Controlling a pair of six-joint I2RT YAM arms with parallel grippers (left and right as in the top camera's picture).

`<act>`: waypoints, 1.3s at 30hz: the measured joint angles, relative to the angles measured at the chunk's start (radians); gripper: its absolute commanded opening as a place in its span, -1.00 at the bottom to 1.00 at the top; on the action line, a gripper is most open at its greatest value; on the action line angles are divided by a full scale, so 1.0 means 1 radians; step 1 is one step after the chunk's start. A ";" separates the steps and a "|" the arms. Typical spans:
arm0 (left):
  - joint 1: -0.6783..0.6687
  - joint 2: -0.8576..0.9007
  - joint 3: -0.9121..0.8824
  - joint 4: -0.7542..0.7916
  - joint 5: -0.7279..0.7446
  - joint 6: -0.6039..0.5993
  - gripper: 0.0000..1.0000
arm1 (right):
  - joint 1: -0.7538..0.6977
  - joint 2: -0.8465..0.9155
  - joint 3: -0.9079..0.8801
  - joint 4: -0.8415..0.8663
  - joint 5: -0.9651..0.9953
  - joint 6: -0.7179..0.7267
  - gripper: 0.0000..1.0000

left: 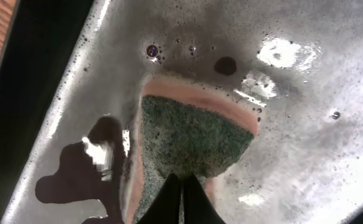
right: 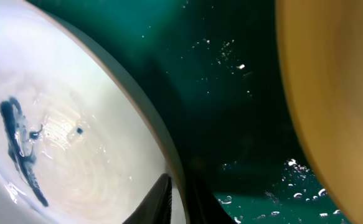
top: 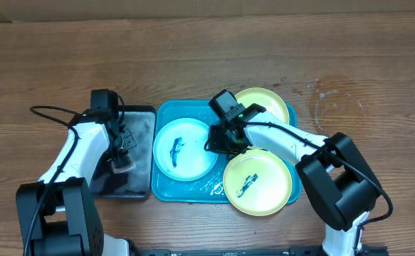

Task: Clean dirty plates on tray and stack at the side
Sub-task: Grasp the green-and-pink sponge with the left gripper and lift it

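Note:
The light blue plate (top: pixel 185 147) with a dark smear lies at the left of the turquoise tray (top: pixel 166 114). One yellow-green plate (top: pixel 268 104) sits at the tray's back right. The other (top: pixel 258 183), smeared, lies at the front right over the tray's rim. My right gripper (top: pixel 219 142) is shut on the blue plate's right rim. In the right wrist view its fingers (right: pixel 181 202) straddle the plate's (right: pixel 63 137) edge above the wet tray (right: pixel 231 74). My left gripper (top: pixel 122 158) is shut on a green-and-pink sponge (left: pixel 193 134), pressing it into the black tray (left: pixel 306 106).
The narrow black tray (top: pixel 142 119) holds soapy grey water and stands left of the turquoise tray. Bare wooden table (top: pixel 349 85) lies to the right and behind. A wet patch (top: pixel 332 96) marks the wood at the right. A black cable (top: pixel 50 112) trails from the left arm.

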 measured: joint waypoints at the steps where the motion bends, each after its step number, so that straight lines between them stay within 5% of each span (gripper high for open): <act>1: 0.000 0.000 -0.004 0.003 0.000 -0.003 -0.63 | 0.000 0.000 0.000 0.000 0.000 0.000 -0.71; 2: 0.000 0.000 -0.011 0.010 -0.001 -0.007 -0.18 | 0.000 0.000 0.000 0.001 0.000 0.000 -0.70; 7: 0.000 0.000 -0.036 0.017 0.000 -0.033 -0.10 | 0.000 0.000 0.000 0.002 -0.005 0.000 -0.68; 9: 0.000 0.000 -0.036 0.018 0.000 -0.034 -0.16 | 0.000 0.000 0.000 0.002 -0.006 -0.001 -0.69; 11: 0.000 0.000 -0.036 0.018 0.000 -0.037 -0.64 | 0.000 0.000 0.000 0.002 -0.005 -0.001 -0.69; 13: 0.000 0.000 -0.036 0.018 0.000 -0.039 -0.92 | 0.000 0.000 0.000 0.002 -0.006 -0.001 -0.69; 33: 0.000 -0.002 -0.031 -0.011 0.027 -0.047 -0.92 | 0.000 0.000 0.000 -0.003 -0.001 -0.003 -0.92; 39: -0.011 -0.094 -0.022 -0.014 0.118 0.053 -0.92 | 0.000 0.000 0.000 0.002 -0.001 -0.023 -0.92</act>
